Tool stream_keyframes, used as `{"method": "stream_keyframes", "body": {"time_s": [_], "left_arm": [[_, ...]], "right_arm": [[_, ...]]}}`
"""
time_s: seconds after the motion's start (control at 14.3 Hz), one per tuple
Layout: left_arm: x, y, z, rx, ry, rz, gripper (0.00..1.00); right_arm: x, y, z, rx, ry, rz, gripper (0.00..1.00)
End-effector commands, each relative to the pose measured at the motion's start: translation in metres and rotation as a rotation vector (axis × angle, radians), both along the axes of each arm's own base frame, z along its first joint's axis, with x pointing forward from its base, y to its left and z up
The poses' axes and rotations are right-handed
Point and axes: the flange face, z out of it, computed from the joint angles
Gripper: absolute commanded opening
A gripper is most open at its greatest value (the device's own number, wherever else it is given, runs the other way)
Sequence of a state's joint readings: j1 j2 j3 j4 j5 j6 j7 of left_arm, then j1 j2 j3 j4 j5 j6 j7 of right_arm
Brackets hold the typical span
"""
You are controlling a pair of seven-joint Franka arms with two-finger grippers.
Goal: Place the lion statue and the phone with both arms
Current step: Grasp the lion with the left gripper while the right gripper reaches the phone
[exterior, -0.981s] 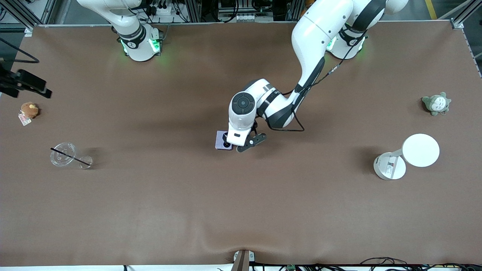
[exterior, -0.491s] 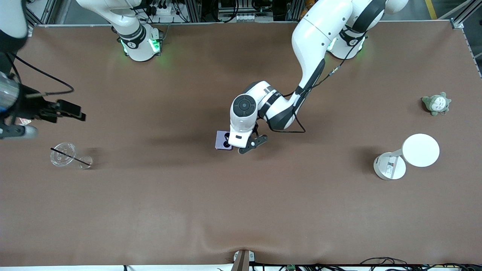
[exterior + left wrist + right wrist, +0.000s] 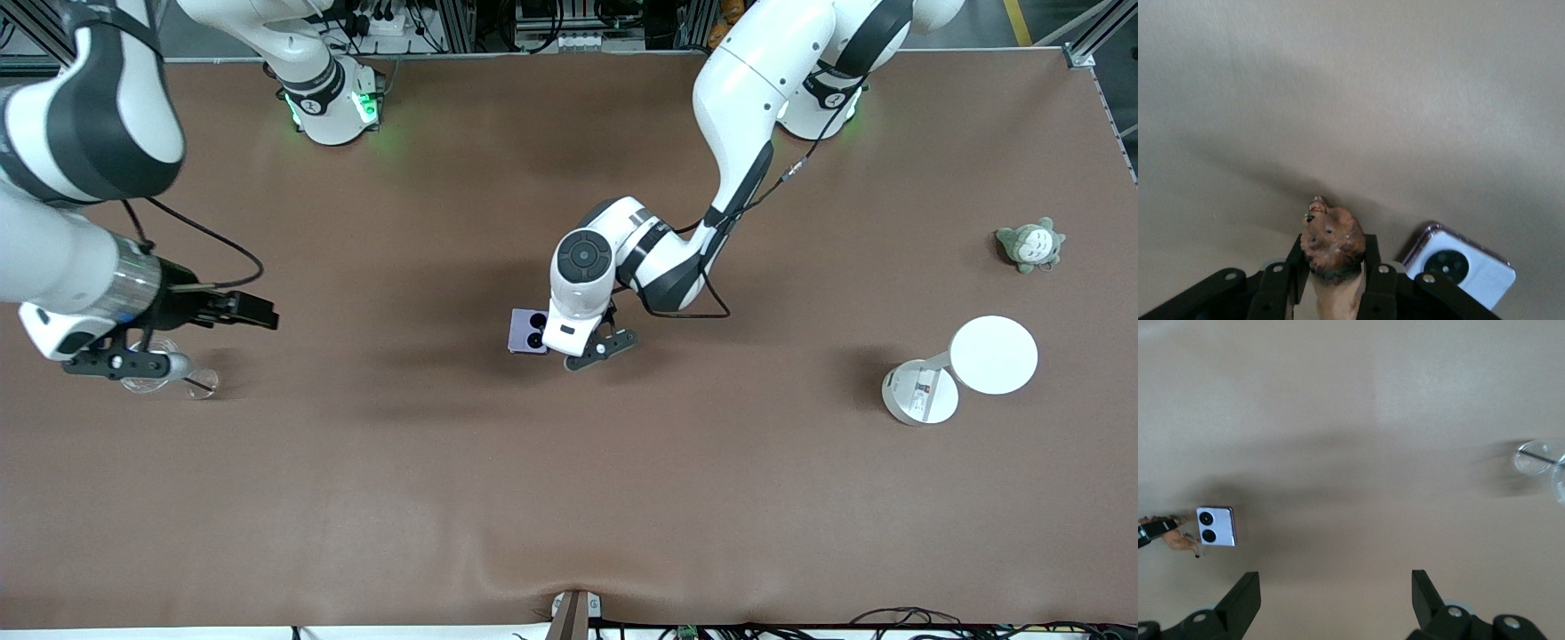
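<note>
Spanning the whole scene, the brown tabletop [image 3: 569, 498] carries everything, with the two arms reaching in from their bases. Toward the left arm's end stand a white lamp [image 3: 965, 369] and a grey-green plush [image 3: 1029, 245], well apart from the work. A clear cup lid with a straw [image 3: 200, 383] lies toward the right arm's end.

At mid-table the left gripper [image 3: 1333, 283] is down low, its jaws clenched on the lion statue [image 3: 1331, 247], whose head pokes out between the fingers; that grip looks like the start of a lift. The phone [image 3: 526, 332] lies flat just beside it, camera circles up.

Over the cup lid hangs the right gripper [image 3: 1336, 597], jaws spread wide and holding nothing, probably bound for the phone.
</note>
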State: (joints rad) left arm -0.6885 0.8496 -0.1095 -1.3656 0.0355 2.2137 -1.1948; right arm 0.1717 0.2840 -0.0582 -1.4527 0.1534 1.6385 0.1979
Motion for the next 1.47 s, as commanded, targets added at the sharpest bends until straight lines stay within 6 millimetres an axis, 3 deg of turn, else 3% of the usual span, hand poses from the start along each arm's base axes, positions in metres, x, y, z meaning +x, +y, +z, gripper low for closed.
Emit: {"method": "stream_keyframes", "body": {"time_s": [0.0, 0.14, 0.28, 0.42, 0.56, 0.77, 0.91, 1.05, 1.19, 1.33, 1.4], "left_arm": [[0.021, 0.026, 0.025, 0.050, 0.000, -0.077, 0.00], [0.042, 0.052, 0.047, 0.053, 0.000, -0.104, 0.00], [0.053, 0.071, 0.060, 0.060, 0.008, -0.137, 0.00], [0.069, 0.098, 0.084, 0.061, 0.011, -0.187, 0.00], [0.084, 0.132, 0.112, 0.067, 0.029, -0.236, 0.00], [0.099, 0.184, 0.136, 0.077, 0.081, -0.334, 0.00], [0.107, 0.215, 0.139, 0.075, 0.094, -0.355, 0.00], [0.116, 0.253, 0.127, 0.079, 0.122, -0.327, 0.00], [0.118, 0.292, 0.107, 0.079, 0.152, -0.304, 0.00], [0.115, 0.318, 0.085, 0.072, 0.156, -0.313, 0.00], [0.113, 0.327, 0.071, 0.078, 0.146, -0.337, 0.00]], "right_arm": [[0.013, 0.012, -0.021, -0.001, 0.000, -0.028, 1.00], [0.021, 0.056, -0.064, -0.018, 0.020, 0.030, 1.00], [0.035, 0.072, -0.117, -0.025, 0.025, 0.041, 1.00], [0.035, 0.097, -0.162, -0.041, 0.058, 0.076, 1.00], [0.034, 0.110, -0.189, -0.046, 0.084, 0.088, 1.00], [0.031, 0.167, -0.219, -0.036, -0.004, 0.149, 1.00], [0.026, 0.197, -0.250, -0.024, -0.036, 0.173, 1.00], [0.003, 0.244, -0.266, -0.019, -0.016, 0.177, 1.00], [-0.016, 0.281, -0.269, -0.031, -0.017, 0.104, 1.00], [-0.039, 0.317, -0.273, -0.039, -0.024, 0.133, 1.00], [-0.043, 0.325, -0.278, -0.037, -0.032, 0.143, 1.00]]}}
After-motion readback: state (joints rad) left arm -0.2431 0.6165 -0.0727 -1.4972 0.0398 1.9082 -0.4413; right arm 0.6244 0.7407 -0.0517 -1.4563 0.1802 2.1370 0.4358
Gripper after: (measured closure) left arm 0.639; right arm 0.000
